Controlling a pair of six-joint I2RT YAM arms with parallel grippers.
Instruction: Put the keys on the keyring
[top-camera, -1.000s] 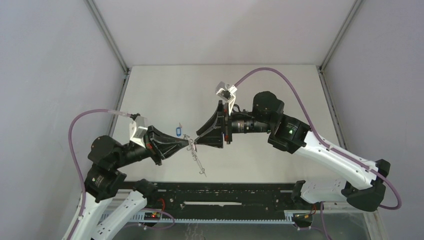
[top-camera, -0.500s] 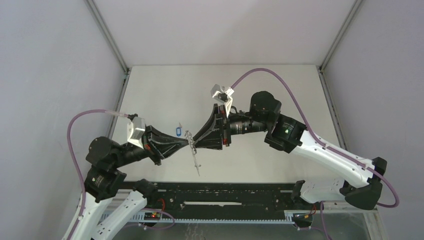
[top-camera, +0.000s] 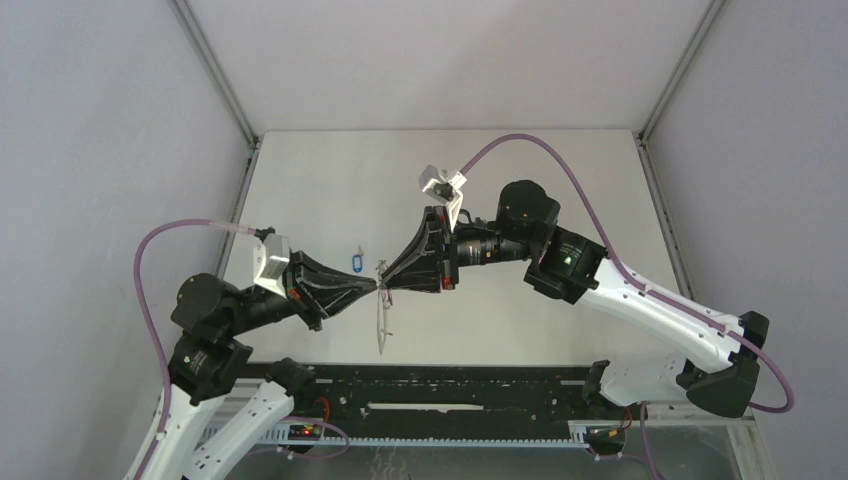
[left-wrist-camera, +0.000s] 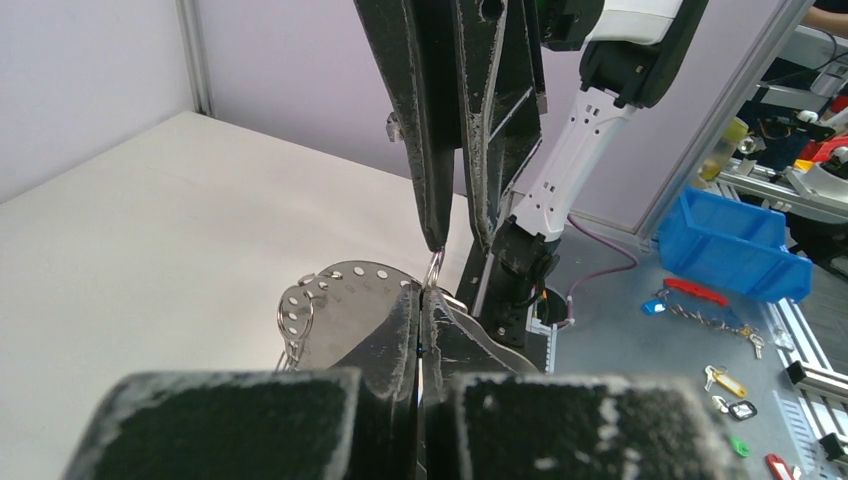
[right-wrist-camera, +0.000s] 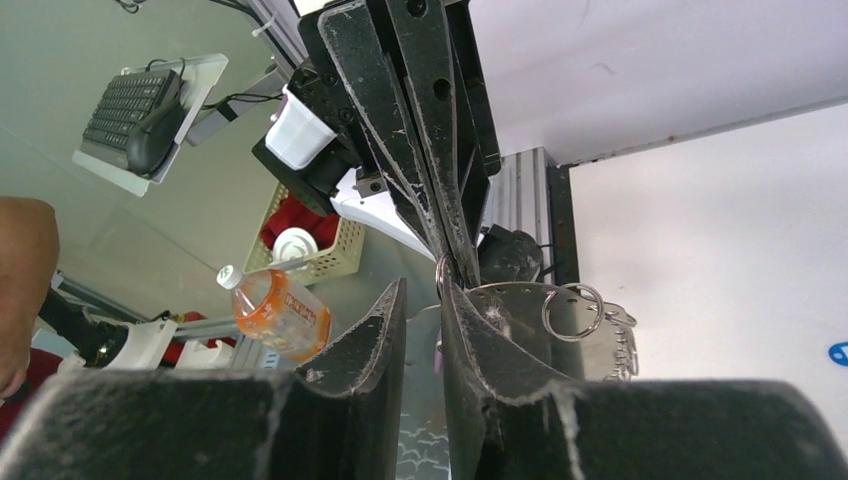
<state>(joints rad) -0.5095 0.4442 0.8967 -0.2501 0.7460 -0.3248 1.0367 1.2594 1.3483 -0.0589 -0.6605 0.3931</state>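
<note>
Left gripper (top-camera: 375, 287) has its jaws clenched on the keyring (top-camera: 381, 322), which dangles over the tabletop (top-camera: 330, 180). Right gripper (top-camera: 388, 283) meets it tip to tip, jaws narrowly apart. The blue key (top-camera: 354, 262) lies nearby.

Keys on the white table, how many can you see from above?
1. The blue key lies on the table, just beyond the left gripper. Another may be hidden under the arms.
</note>
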